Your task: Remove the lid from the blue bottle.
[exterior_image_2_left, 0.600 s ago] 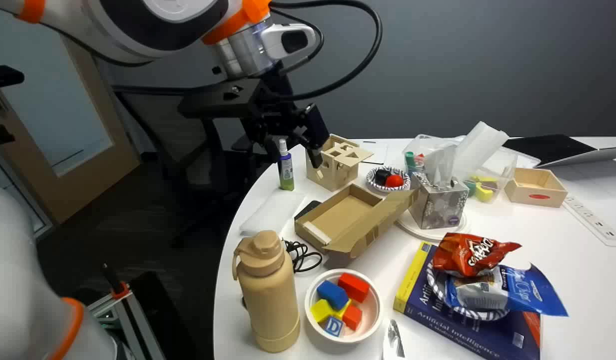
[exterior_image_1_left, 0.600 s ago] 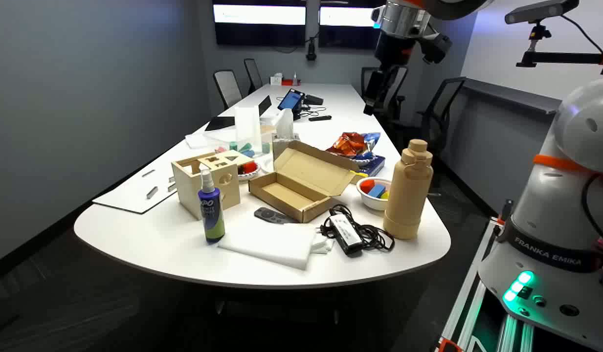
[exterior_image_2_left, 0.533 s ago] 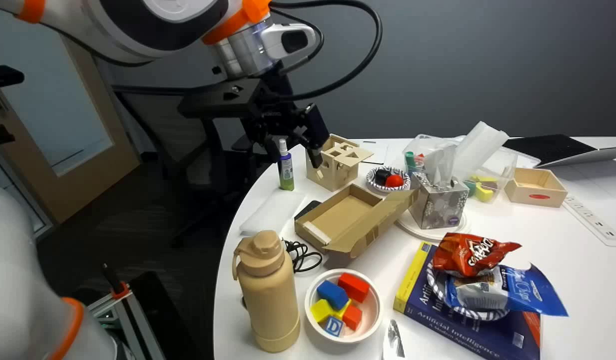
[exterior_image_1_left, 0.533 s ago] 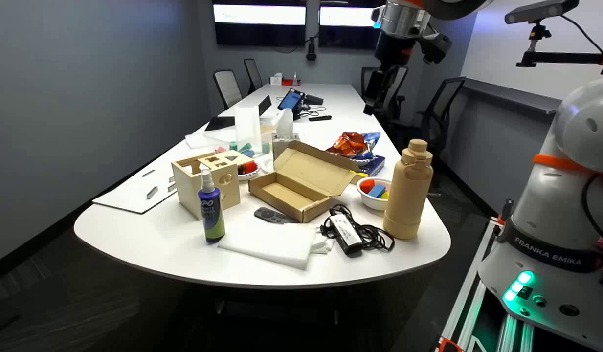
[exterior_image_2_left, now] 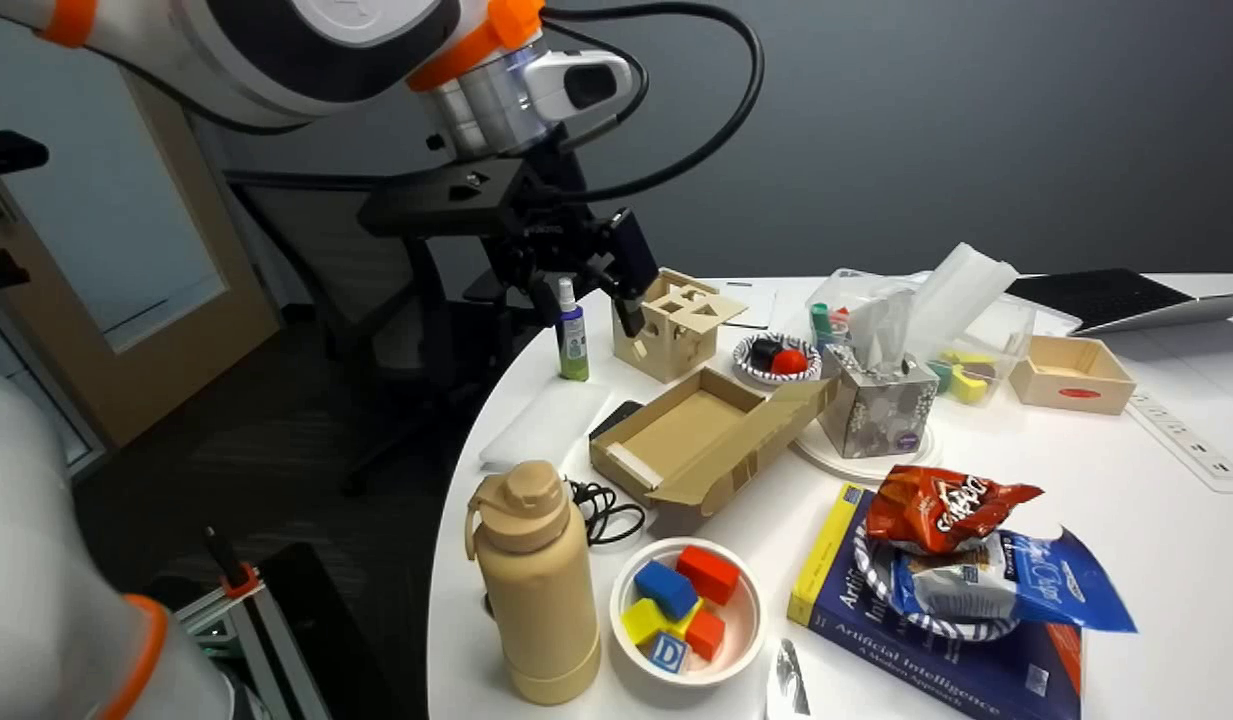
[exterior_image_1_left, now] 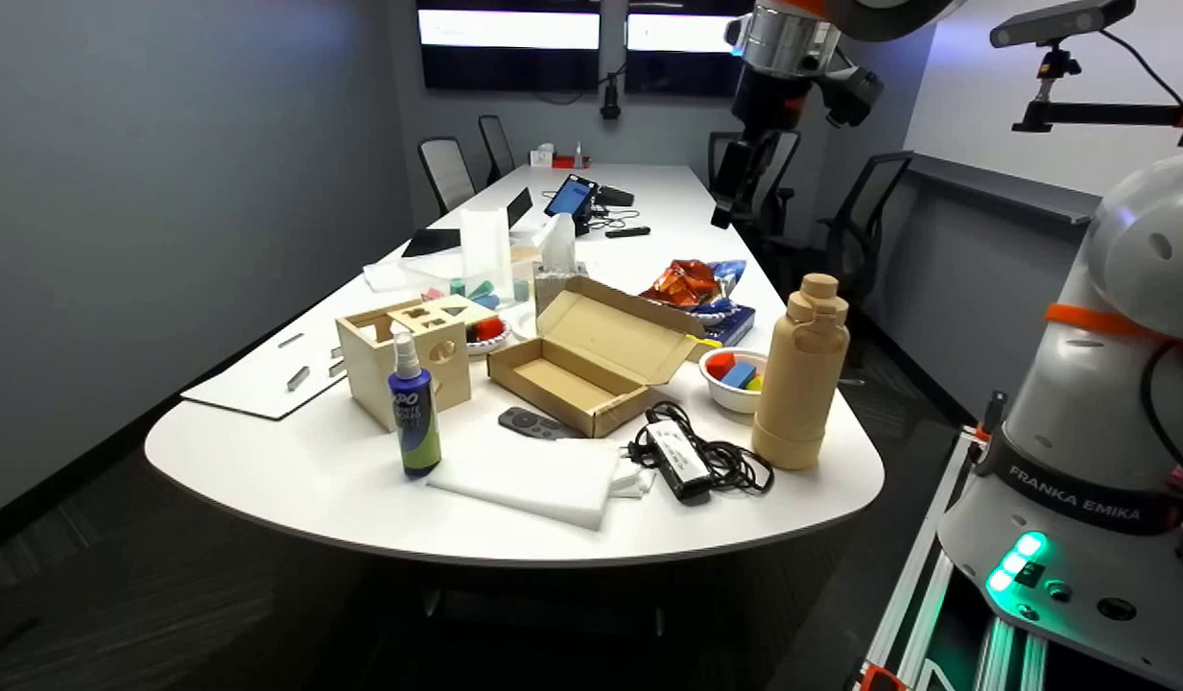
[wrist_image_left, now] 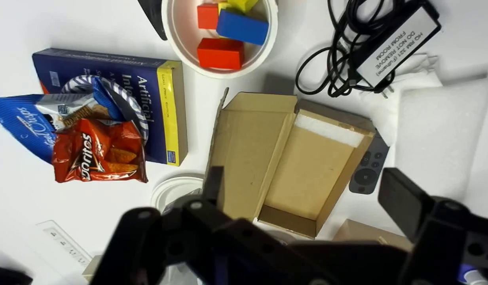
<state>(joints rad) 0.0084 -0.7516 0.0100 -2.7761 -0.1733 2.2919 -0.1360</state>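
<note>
The blue bottle (exterior_image_1_left: 414, 417) is a small purple-blue spray bottle with a green lower part. It stands upright near the table's rounded end. Its lid (exterior_image_1_left: 406, 355) is a clear whitish cap on top. In an exterior view, the bottle (exterior_image_2_left: 573, 350) and lid (exterior_image_2_left: 566, 293) show behind my gripper. In the wrist view, a purple and white bit of the bottle (wrist_image_left: 465, 272) shows at the lower right edge, partly hidden by a finger. My gripper (wrist_image_left: 307, 188) is open and empty, high above the cardboard box, well apart from the bottle. It also shows in an exterior view (exterior_image_1_left: 724, 211).
A wooden shape box (exterior_image_1_left: 409, 374) stands right behind the bottle. White foam (exterior_image_1_left: 529, 480) lies beside it. An open cardboard box (exterior_image_1_left: 591, 374), a black charger (exterior_image_1_left: 682, 461), a tall tan bottle (exterior_image_1_left: 802, 384) and a bowl of blocks (exterior_image_2_left: 626, 590) stand on the table.
The arm and gripper have shifted very slightly, a little to the left in an exterior view. The bottle and the other objects have not moved.
</note>
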